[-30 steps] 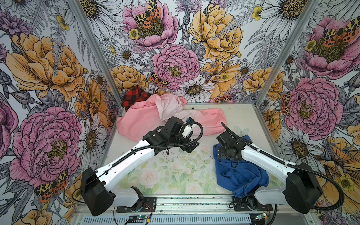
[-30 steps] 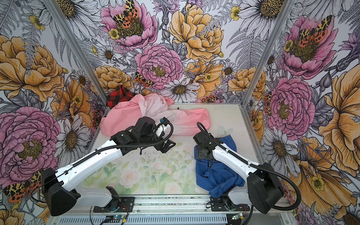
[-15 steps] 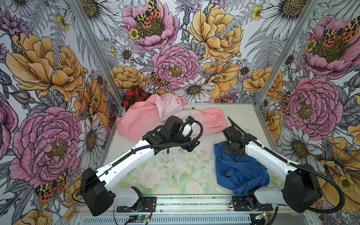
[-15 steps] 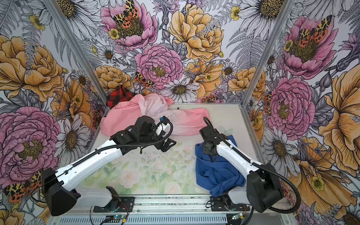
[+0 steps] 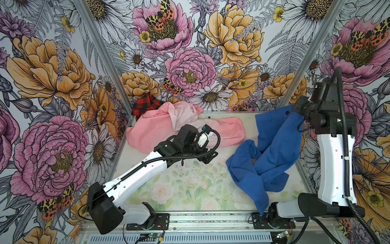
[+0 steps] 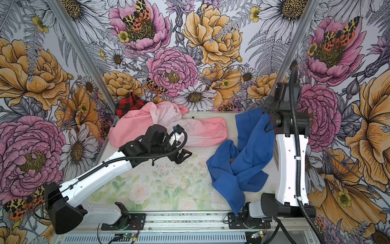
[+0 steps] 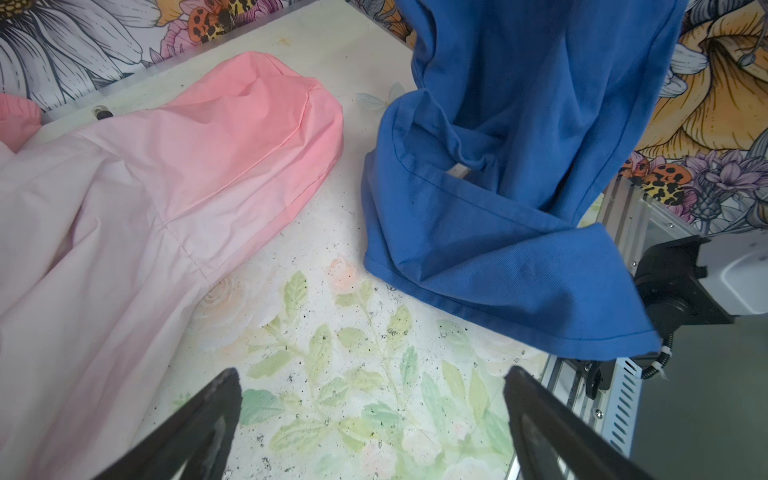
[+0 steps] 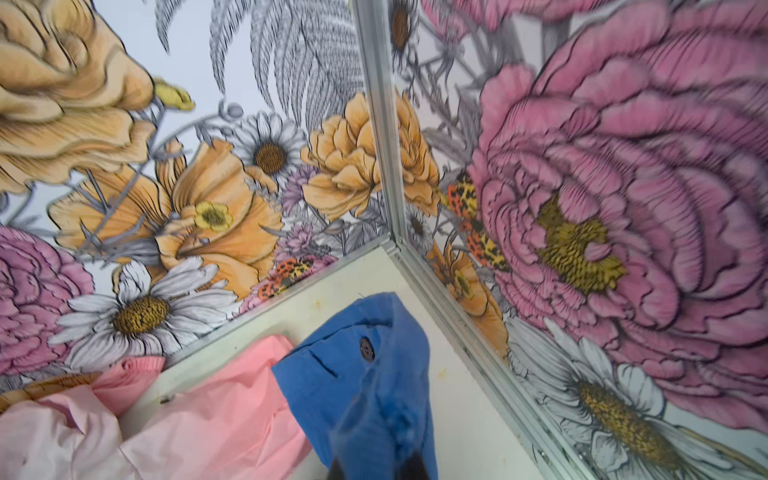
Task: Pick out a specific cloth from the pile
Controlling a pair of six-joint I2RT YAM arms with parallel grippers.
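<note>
Where the cloth [image 5: 272,152] hangs limp from the clamped right claw [image 5: 295,109] at the desk's [image 5: 190,190] far right corner, folds trailing beside the pile [image 5: 168,126], soft, light fabric is judged. Its buttoned edge is gripped; the left claw [image 7: 372,376] is spread wide, empty.

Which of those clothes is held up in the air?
The royal-blue cloth: the right arm holds one end high, while the pink garments and plaid cloth lie heaped.
</note>
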